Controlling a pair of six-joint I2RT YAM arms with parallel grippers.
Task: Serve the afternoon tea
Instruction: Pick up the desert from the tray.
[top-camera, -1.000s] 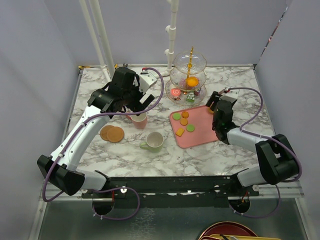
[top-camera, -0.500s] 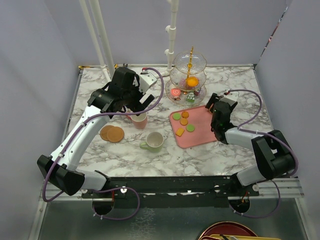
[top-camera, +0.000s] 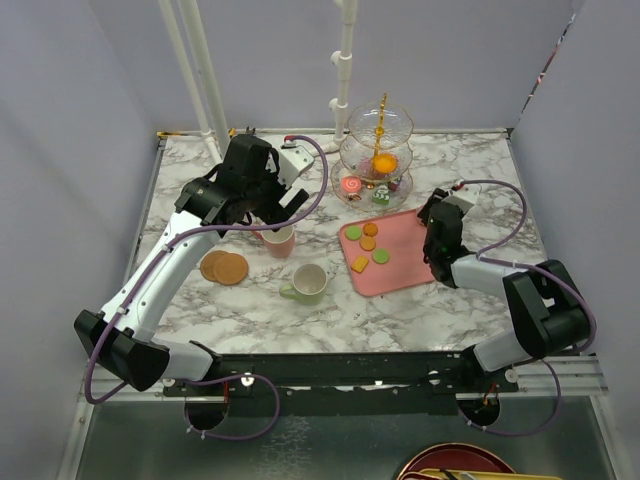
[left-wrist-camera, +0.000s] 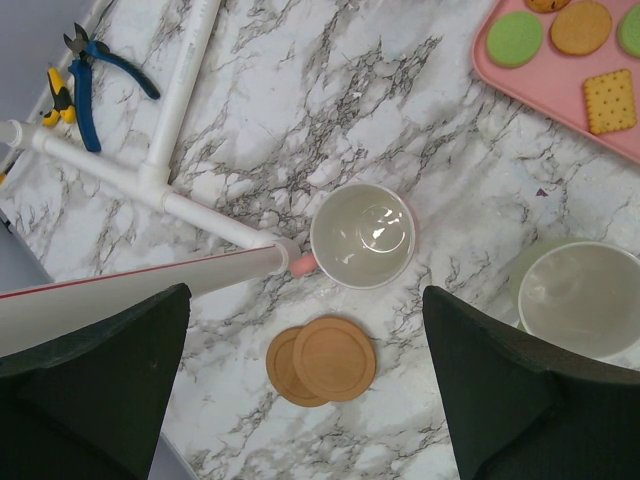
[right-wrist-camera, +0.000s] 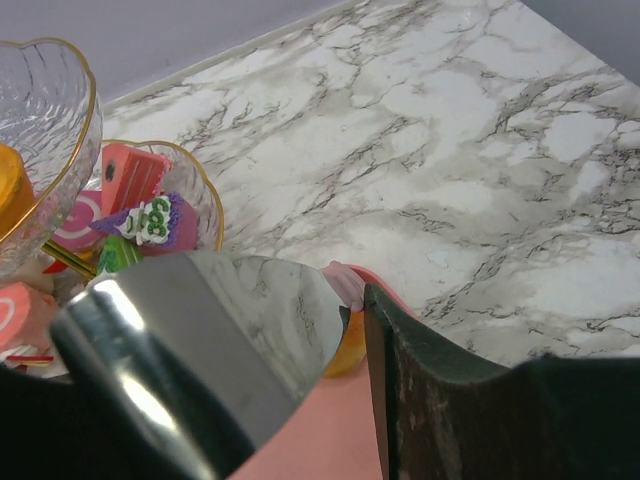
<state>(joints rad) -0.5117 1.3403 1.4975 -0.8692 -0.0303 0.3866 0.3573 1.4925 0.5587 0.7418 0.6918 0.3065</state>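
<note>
Marble set the scene for afternoon tea, the table (top-camera: 470, 180) only partly laid. The glass stand (top-camera: 400, 125) stood at the far edge, small cakes (top-camera: 365, 188) on its lowest tier, while several round sweets (top-camera: 367, 243) and a square biscuit (top-camera: 360, 264) lay on the flat pink tray (top-camera: 400, 262) just in front of it.

The right gripper (top-camera: 432, 215) hung low over the tray's far right corner, beside the stand. Its jaws stood narrow on either side of a small orange sweet (right-wrist-camera: 345, 350), but whether they pinched it could not be told.

The left gripper (top-camera: 272, 218) hovered with jaws spread wide and nothing between them, directly above the pink mug (left-wrist-camera: 362, 236). The mug stood upright and empty on bare marble, with the green mug (left-wrist-camera: 585, 298) near it on the side toward the tray and two overlapping coasters (left-wrist-camera: 322, 360) close by, neither carrying a cup.

The step in hand appeared to be moving sweets from tray to stand. The next move would call for a firm but gentle hold on the orange sweet, a clean lift clear of the tray's lip, and a careful approach between the glass tiers without knocking the gold stem. Blue pliers (left-wrist-camera: 95, 80) lay well off to one side.
</note>
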